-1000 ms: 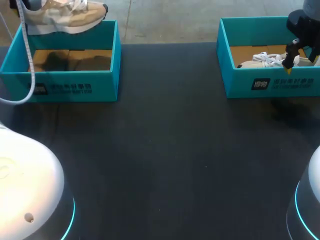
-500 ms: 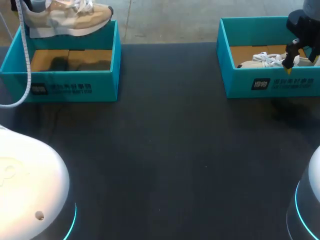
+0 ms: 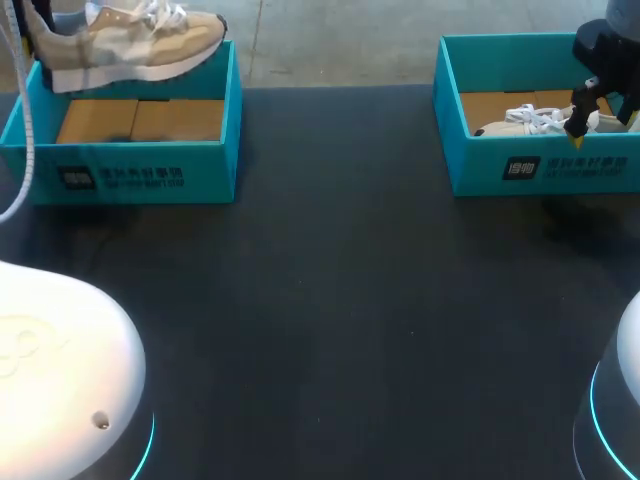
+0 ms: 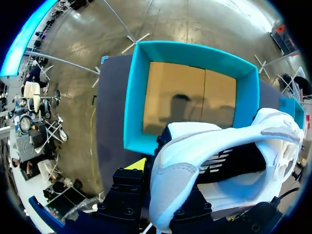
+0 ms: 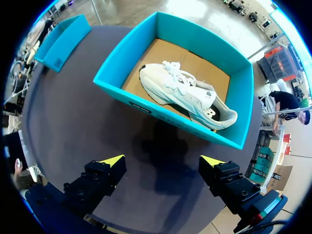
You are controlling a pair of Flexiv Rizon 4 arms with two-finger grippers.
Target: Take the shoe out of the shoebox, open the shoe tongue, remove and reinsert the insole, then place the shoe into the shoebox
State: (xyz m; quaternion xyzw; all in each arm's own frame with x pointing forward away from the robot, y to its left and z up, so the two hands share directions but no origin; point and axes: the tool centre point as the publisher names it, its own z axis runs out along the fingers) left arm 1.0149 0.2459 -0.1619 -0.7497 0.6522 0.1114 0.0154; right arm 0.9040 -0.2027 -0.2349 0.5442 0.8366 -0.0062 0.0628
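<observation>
A beige and white shoe (image 3: 130,45) hangs in the air over the far side of the left teal shoebox (image 3: 130,175), whose cardboard floor is bare. My left gripper (image 3: 42,18) is shut on the shoe's heel. In the left wrist view the heel (image 4: 195,161) fills the space between the fingers of that gripper (image 4: 165,183), with the empty box (image 4: 141,97) below. A white shoe (image 5: 187,95) lies on its side in the right teal shoebox (image 5: 122,80). My right gripper (image 5: 162,162) hovers open above that box's near wall, also seen in the head view (image 3: 582,120).
The dark table (image 3: 330,300) stretches between the two boxes and toward me. A white cable (image 3: 25,130) hangs from my left arm beside the left box. My arms' white bases (image 3: 60,380) stand at the near corners.
My left gripper has lifted the beige shoe a little higher and nearer over the left box, and its shadow on the box floor has faded. The right arm has not moved.
</observation>
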